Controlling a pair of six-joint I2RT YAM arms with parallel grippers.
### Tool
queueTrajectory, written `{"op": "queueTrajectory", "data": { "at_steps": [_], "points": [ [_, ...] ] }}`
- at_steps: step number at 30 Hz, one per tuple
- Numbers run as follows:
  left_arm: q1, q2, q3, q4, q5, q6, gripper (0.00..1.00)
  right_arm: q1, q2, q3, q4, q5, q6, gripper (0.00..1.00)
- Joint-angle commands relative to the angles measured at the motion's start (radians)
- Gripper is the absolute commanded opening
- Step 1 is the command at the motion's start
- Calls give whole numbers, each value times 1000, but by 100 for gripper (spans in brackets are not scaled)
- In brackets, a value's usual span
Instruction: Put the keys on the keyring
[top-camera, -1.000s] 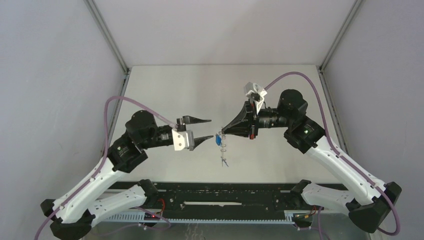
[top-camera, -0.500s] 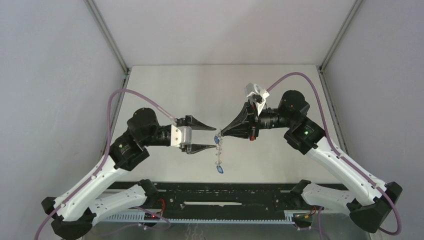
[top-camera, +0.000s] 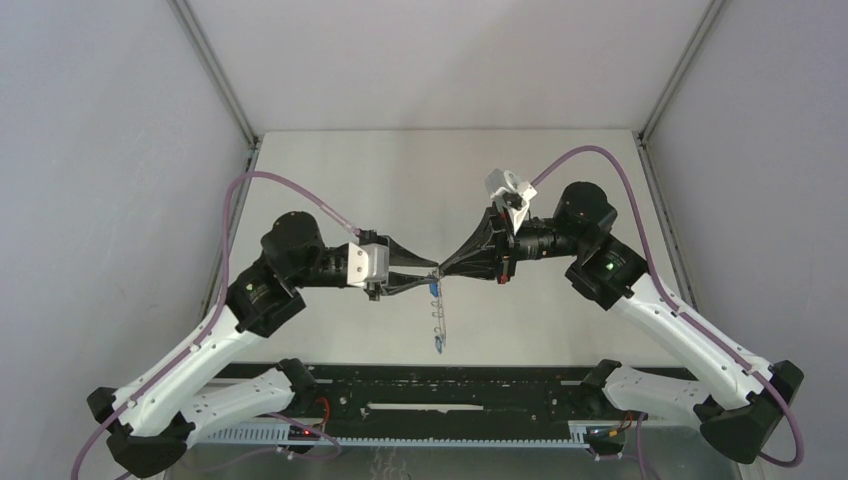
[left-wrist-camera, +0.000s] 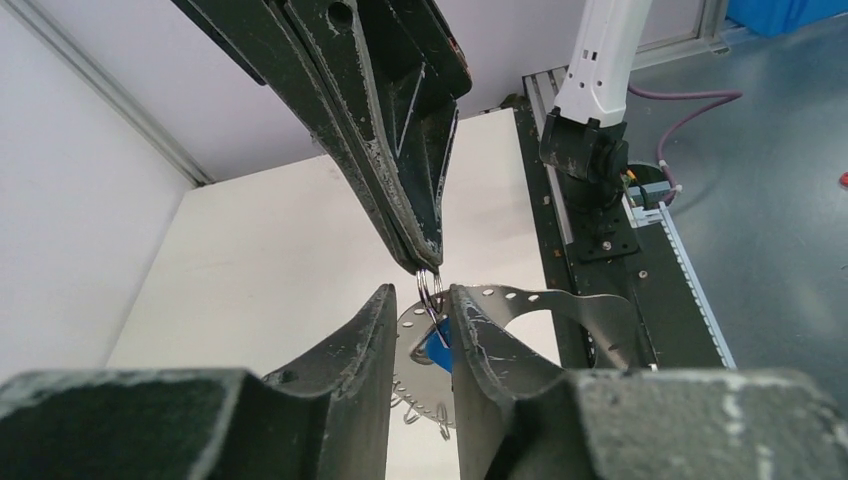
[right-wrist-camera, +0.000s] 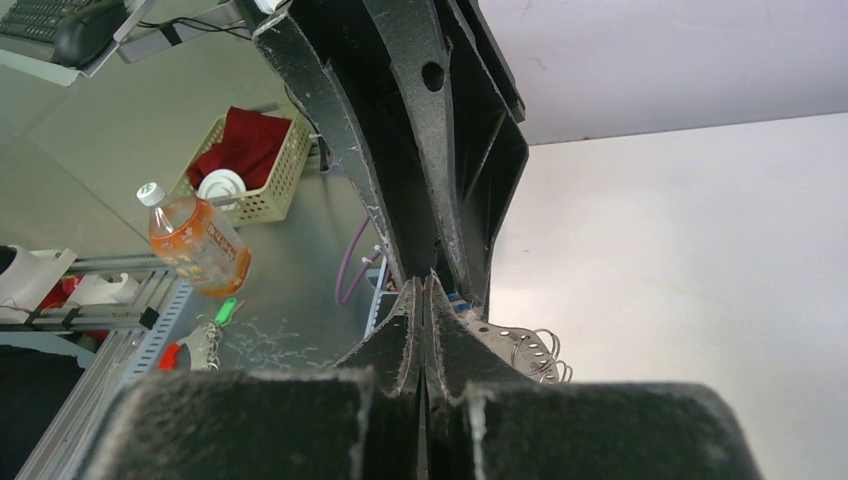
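Observation:
My right gripper (top-camera: 441, 268) is shut on a small wire loop (left-wrist-camera: 429, 286) at the top of the keyring (top-camera: 437, 315), which hangs edge-on below it above the table. In the left wrist view the keyring (left-wrist-camera: 520, 300) is a grey perforated hoop with wire loops on its rim. One key's blue tag (top-camera: 434, 288) sits just under the tips; a second blue tag (top-camera: 440, 346) hangs at the bottom. My left gripper (left-wrist-camera: 420, 292) stands narrowly open around the loop and the blue tag (left-wrist-camera: 437, 345). Its right finger touches them and its left finger is apart. In the right wrist view my right gripper (right-wrist-camera: 421, 283) is shut.
A black rail (top-camera: 430, 385) runs along the table's near edge between the arm bases. Grey walls close in the left, right and back. Beyond the table, the right wrist view shows an orange bottle (right-wrist-camera: 195, 245) and a basket (right-wrist-camera: 245, 160).
My left gripper moved right until its tips met the right gripper's tip, and its jaws narrowed around the hanging loop. The keyring swung and stayed edge-on.

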Motion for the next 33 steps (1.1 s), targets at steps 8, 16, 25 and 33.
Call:
{"op": "queueTrajectory", "data": {
  "at_steps": [8,16,25,33],
  "points": [
    [4,6,25,-37,19,-16,11,16,-22,4,30,21,-32,0],
    [5,40,92,-101,-4,-16,0,-1,-39,43,-122,41,-104,23],
    [5,109,215,-297,4,62,0,9,54,301,-690,185,-503,55],
    [5,159,274,-397,-2,164,0,77,185,478,-884,218,-622,49]
  ]
}}
